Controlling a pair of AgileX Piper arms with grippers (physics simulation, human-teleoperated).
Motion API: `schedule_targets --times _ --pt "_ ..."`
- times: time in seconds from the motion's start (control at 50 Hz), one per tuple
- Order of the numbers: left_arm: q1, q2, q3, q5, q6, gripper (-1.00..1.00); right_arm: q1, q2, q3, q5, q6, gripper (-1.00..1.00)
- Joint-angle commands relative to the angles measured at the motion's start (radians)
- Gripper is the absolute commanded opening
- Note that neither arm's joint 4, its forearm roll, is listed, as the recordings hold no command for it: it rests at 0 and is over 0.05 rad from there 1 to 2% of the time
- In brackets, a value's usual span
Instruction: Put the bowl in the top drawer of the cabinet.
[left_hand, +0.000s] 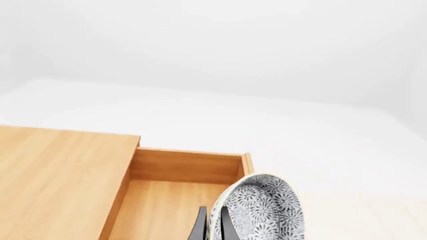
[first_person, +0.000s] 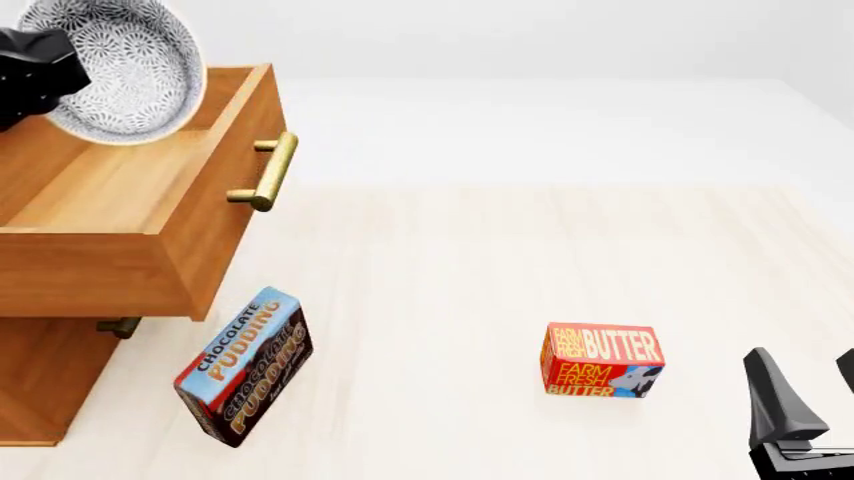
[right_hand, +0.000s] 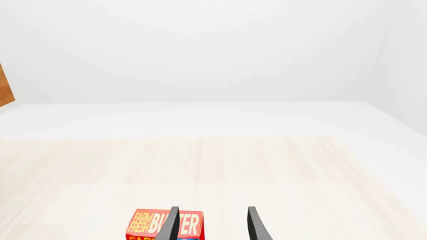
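Bowl (first_person: 120, 65) rim pinched in left jaws above the top drawer (first_person: 127, 215); right jaws spread, empty.

bowl (first_person: 118, 62) above top drawer (first_person: 127, 215) | butter box (first_person: 602, 360) right of pudding box (first_person: 246, 366)

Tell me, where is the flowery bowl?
Front view, top left: the bowl is tilted in the left gripper, above the open top drawer.

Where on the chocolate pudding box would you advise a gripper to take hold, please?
Across the two broad printed faces of the chocolate pudding box, coming down from above. It stands tilted on a narrow edge beside the cabinet, so its thin dimension would likely fit between the fingers.
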Motion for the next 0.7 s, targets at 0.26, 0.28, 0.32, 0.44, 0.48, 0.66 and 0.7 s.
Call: schedule_targets --times 0.26,0.28,0.32,0.44,0.48,0.66,0.7 --pt "0.050 0.097 -0.001 -0.054 0.004 -1.00 0.000 0.000 0.000 0.000 0.000 1.00" --pt "0.051 0.099 0.000 -0.056 0.002 -1.00 0.000 0.000 0.000 0.000 0.000 1.00" --pt "0.061 0.104 0.001 -0.058 0.001 -1.00 0.000 0.000 0.000 0.000 0.000 1.00" --pt "0.078 0.116 0.013 -0.072 0.006 -1.00 0.000 0.000 0.000 0.000 0.000 1.00" --pt "0.082 0.124 0.018 -0.078 0.003 -1.00 0.000 0.000 0.000 0.000 0.000 1.00" --pt "0.093 0.147 0.031 -0.095 0.005 -1.00 0.000 0.000 0.000 0.000 0.000 1.00" --pt "0.098 0.152 0.031 -0.095 0.001 -1.00 0.000 0.000 0.000 0.000 0.000 1.00"
